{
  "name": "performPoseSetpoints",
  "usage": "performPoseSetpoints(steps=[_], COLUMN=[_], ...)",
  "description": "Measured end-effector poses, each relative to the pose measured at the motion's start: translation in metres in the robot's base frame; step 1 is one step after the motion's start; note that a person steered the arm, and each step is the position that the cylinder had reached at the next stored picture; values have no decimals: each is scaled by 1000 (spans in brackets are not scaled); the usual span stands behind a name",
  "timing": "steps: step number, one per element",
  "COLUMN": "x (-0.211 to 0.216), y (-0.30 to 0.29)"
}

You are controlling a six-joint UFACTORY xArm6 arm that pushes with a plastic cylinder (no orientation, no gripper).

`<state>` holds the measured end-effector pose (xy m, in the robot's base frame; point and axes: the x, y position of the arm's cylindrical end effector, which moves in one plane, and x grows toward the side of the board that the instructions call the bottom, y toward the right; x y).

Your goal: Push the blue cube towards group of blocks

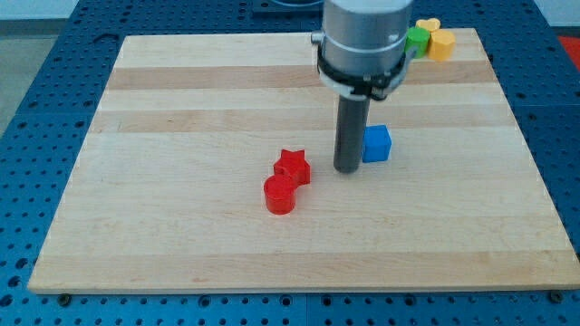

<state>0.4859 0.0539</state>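
One rod is being shown on the arm, with no gripper fitted, so nothing is being spread, pressed together or pinched; contact is being made only by the side of the rod. My tip (348,169) is being held on the wooden board (181,244), just at the view's left of the blue cube (376,143). The rod appears to be touching the cube's left face, although a narrow gap cannot be ruled out, as that face is being hidden by the rod.

The blue cube is being located slightly right of the board's centre. Two red blocks are lying to the view's left of my tip and a little lower: a red star (293,166) and, touching it, a red cylinder (280,195). A second cluster is being seen at the view's top right corner: a green block (417,38), slightly hidden by the arm's housing, a yellow hexagon and a yellow heart.

As a judgement, the approach step is being carried out. With my tip at the cube's left, a push to the view's upper right, towards the green and yellow cluster, is being favoured. If the red pair is intended, my tip is required to be repositioned at the cube's right side first.
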Motion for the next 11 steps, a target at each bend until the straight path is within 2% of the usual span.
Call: performPoseSetpoints(steps=[1, 3, 4, 5, 6, 7, 9, 11], x=[11, -68, -88, -74, -34, -22, -81, -99], y=[13, 86, 104, 104, 97, 45, 32, 36])
